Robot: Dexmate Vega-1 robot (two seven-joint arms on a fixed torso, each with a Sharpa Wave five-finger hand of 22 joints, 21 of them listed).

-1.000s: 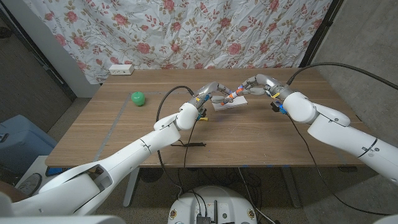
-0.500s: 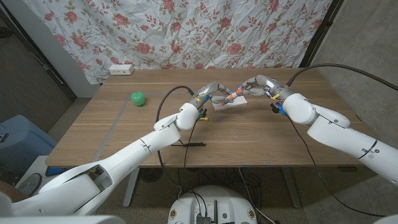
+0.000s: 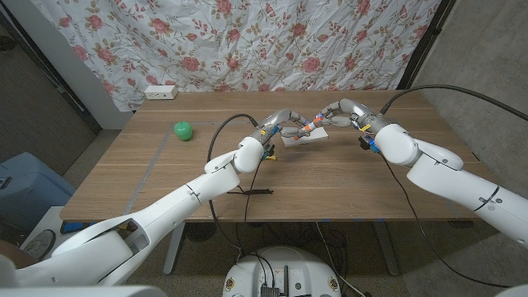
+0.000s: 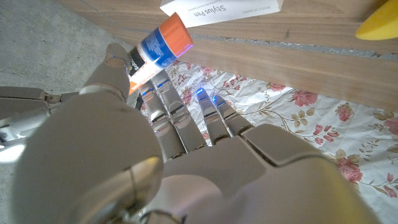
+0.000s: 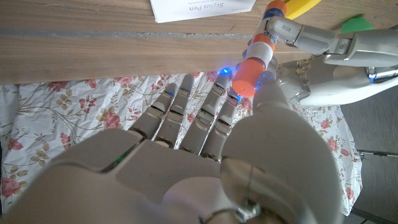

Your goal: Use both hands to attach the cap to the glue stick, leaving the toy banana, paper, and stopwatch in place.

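The left hand (image 3: 280,124) is raised above the table (image 3: 165,177) near the middle of its far edge, and the glue stick (image 3: 304,128) is pinched in it between thumb and fingers. In the left wrist view the same hand (image 4: 155,143) is seen from behind, with the stick (image 4: 158,46) held at its fingertips. The right hand (image 3: 342,111) is brought up from the other side, and the cap (image 5: 245,71) is gripped at its fingertips; in the right wrist view this hand (image 5: 205,143) is seen with the cap pressed against the end of the stick (image 5: 268,30). Whether the cap is fully seated cannot be told.

The stick is a short tube with a blue and white label and an orange end; the cap is orange with a white collar. Both are held in the air over the paper.

The paper (image 3: 304,138), white with printed lettering, is laid on the table just under the two hands. A yellow banana (image 4: 379,25) is seen just beside the paper. A green round thing (image 3: 182,130) lies near the table's left edge, well apart. A white power strip (image 3: 160,92) is set at the far left corner. A flowered cloth (image 3: 247,41) is hung behind the table.

Against the earlier frames, no shift of hands or things is made out.
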